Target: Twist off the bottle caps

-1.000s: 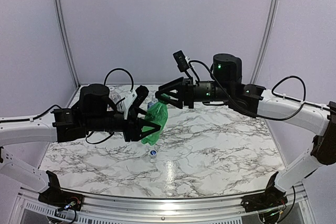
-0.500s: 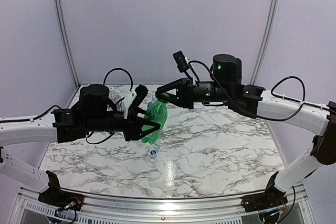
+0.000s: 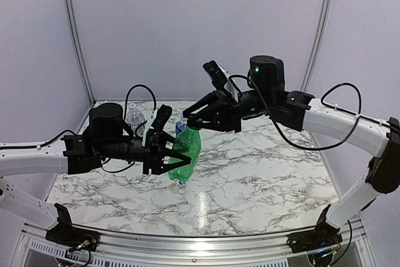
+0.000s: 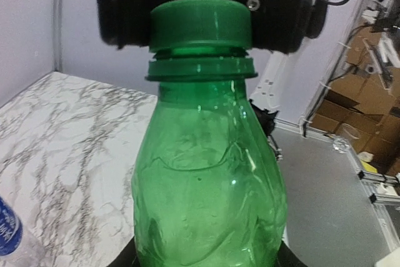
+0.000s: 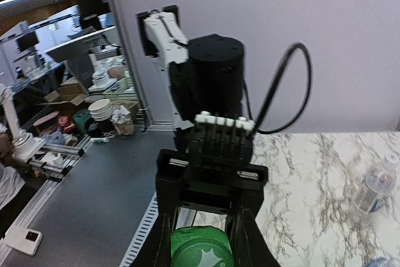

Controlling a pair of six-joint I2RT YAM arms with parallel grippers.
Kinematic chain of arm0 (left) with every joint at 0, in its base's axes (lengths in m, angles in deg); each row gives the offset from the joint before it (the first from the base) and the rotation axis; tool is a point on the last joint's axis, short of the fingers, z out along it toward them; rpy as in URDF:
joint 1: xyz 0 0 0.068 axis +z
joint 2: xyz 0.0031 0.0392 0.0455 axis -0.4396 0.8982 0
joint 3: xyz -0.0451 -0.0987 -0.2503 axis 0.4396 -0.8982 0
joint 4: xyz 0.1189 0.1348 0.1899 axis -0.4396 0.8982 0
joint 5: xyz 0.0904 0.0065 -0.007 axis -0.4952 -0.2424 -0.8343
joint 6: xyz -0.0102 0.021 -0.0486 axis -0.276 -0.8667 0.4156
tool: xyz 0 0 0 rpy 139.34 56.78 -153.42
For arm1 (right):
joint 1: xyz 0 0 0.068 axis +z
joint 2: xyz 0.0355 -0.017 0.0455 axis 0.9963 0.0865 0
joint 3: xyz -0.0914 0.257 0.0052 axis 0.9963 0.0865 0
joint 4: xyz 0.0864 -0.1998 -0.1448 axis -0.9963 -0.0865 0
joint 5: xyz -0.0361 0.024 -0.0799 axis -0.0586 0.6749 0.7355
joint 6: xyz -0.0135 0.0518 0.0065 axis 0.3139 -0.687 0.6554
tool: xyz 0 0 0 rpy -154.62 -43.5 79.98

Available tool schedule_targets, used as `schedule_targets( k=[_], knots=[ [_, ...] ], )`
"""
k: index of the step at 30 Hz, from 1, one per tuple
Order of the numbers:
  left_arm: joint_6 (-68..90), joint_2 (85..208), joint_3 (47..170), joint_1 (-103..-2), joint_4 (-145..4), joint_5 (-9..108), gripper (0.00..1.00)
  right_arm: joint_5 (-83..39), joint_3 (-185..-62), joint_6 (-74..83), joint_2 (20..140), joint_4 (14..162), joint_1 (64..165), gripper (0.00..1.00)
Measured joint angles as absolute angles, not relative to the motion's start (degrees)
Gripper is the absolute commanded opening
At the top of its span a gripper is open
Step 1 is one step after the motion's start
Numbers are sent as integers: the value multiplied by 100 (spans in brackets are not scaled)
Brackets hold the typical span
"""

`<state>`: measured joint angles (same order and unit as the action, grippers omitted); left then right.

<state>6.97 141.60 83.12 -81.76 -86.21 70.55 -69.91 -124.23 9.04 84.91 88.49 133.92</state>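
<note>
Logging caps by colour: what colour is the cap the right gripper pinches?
Green; the cap shows best in the left wrist view.

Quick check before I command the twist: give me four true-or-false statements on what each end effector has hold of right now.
1. The left end effector grips the green plastic bottle by its body. True.
2. The green screw cap is off and lying on the marble table. False: it sits on the bottle's neck.
3. The right end effector is shut on the green screw cap. True.
4. The clear blue-labelled bottle is held in an end effector. False: nothing grips it; it shows low beside the green bottle in the left wrist view.
</note>
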Motion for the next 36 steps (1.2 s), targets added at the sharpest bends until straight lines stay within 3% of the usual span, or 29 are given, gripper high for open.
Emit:
schedule_targets(
  k=[8, 11, 17, 20, 25, 36],
  knots=[
    [1123, 14165, 8312, -8187, -9021, 8474, 8, -8862, -13400, 2574, 8994, 7697, 13418, 2],
    [1167, 14165, 8283, -8187, -9025, 8516, 8, -8893, -13420, 2716, 9007, 7558, 13410, 22],
    [1147, 14160, 8176, -8187, -9198, 8166, 8, -8189, -12919, 2109, 8703, 7822, 13326, 71],
    [1051, 14158, 8176, -8187, -9276, 7722, 8, -7660, -12758, 1693, 8537, 7881, 13261, 86],
    [918, 14158, 8176, -8187, -9268, 6964, 7, -6653, -12637, 907, 8159, 8043, 13243, 93],
    [712, 14204, 8209, -8276, -9187, 5473, 6, -4353, -12624, -250, 7941, 8358, 13523, 87]
  ],
)
